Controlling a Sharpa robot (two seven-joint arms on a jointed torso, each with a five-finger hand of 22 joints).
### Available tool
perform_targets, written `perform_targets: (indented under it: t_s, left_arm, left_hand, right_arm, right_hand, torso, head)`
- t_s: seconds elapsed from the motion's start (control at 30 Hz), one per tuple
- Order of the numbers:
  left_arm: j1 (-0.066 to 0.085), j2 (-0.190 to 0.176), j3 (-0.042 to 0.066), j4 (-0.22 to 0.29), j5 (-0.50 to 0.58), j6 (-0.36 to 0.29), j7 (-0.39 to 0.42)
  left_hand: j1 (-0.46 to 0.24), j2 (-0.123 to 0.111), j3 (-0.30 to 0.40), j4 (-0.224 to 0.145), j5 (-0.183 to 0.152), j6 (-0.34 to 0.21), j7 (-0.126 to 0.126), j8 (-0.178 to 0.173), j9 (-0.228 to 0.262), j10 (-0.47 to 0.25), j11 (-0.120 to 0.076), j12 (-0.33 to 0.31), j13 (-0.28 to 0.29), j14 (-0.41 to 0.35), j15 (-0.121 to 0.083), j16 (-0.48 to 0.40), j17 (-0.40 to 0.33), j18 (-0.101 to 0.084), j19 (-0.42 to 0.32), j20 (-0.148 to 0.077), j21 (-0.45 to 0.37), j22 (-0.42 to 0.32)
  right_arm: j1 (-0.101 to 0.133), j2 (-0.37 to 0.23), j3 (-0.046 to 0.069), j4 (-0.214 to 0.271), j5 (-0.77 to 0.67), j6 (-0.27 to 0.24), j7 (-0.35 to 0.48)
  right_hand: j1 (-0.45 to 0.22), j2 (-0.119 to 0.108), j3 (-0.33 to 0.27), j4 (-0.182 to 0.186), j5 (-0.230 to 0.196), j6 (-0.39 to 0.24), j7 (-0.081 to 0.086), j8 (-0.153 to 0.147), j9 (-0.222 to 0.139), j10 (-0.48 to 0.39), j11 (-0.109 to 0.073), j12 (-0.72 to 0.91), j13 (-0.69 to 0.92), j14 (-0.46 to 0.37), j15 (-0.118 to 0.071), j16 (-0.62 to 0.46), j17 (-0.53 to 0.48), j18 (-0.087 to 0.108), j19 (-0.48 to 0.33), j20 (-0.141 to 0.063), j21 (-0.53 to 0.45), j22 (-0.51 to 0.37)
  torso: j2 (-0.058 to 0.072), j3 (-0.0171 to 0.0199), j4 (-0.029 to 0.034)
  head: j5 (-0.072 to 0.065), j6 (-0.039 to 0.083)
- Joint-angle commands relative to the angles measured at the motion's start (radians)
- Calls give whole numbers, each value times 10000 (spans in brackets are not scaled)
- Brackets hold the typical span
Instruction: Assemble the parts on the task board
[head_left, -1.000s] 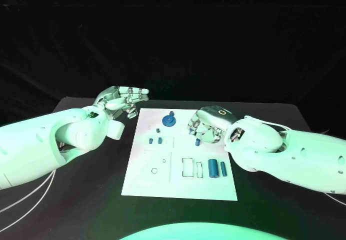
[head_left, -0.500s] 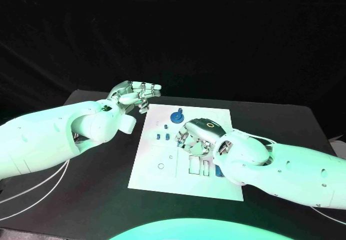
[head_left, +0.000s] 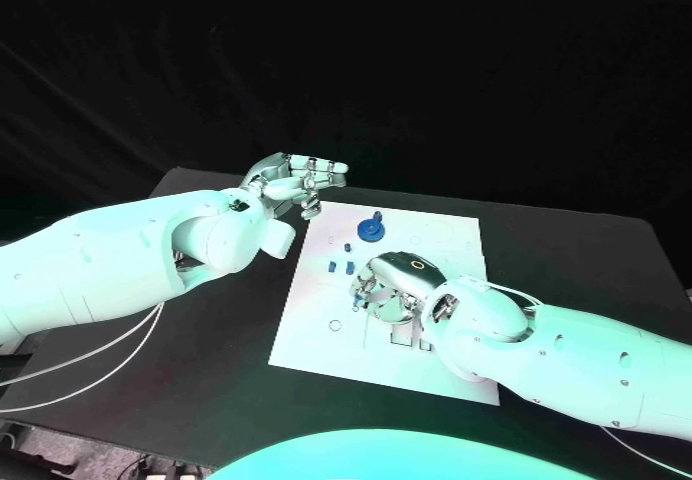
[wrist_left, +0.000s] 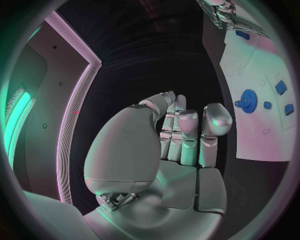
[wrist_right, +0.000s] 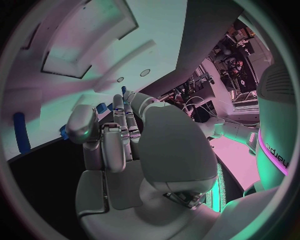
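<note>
Head view, one task board (head_left: 320, 330), left hand (head_left: 296, 181) fingers curled empty, right hand (head_left: 392, 283) grip unclear.

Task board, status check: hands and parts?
Left hand curled, holding nothing, beside the task board. Right hand over its middle; hold unclear. Blue gear lying flat, unobstructed.

Looked like a robotics lab or demonstration booth. Black worktop (head_left: 188, 400) set against a dark draped backdrop (head_left: 433, 90), washed in coloured stage-style light. White task board (head_left: 325, 330) laid out at the centre with small blue parts (head_left: 371, 229), as on a test bench. Loose white cables (head_left: 72, 365) trailed over the worktop's edge. Glimpsed past the right wrist: cluttered equipment and wiring (wrist_right: 234, 57) beyond pale panelled walls (wrist_right: 94, 45).
</note>
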Motion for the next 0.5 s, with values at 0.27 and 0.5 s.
perform_targets:
  t_s: [0.27, 0.5]
  left_arm:
    - [15, 39, 6, 7, 9, 170, 49]
    - [15, 54, 6, -77, -76, 184, 10]
  left_hand:
    - [48, 2, -48, -35, 33, -36, -22, 23, -14, -49, -20, 57, 16, 0, 46, -3, -12, 153, 31, 7, 45, 9]
    - [48, 2, -48, -35, 33, -36, -22, 23, -14, -49, -20, 57, 16, 0, 46, -3, -12, 153, 31, 7, 45, 9]
  right_arm:
    - [-77, 89, -12, -249, -108, 269, 217]
    - [-83, 99, -16, -307, -115, 498, 177]
  right_hand:
    - [-114, 7, 13, -67, 90, 79, 29, -2, -1, 66, 28, -56, 9, 613, -68, 46, 486, -171, 36, 21, -23, 17]
    - [-121, 8, 12, -69, 98, 81, 30, -2, 0, 69, 29, -56, 9, 612, -68, 45, 484, -169, 32, 22, -31, 14]
  torso:
    - [-6, -11, 0]
    - [-11, 4, -19]
  head:
    - [221, -160]
    - [320, -217]
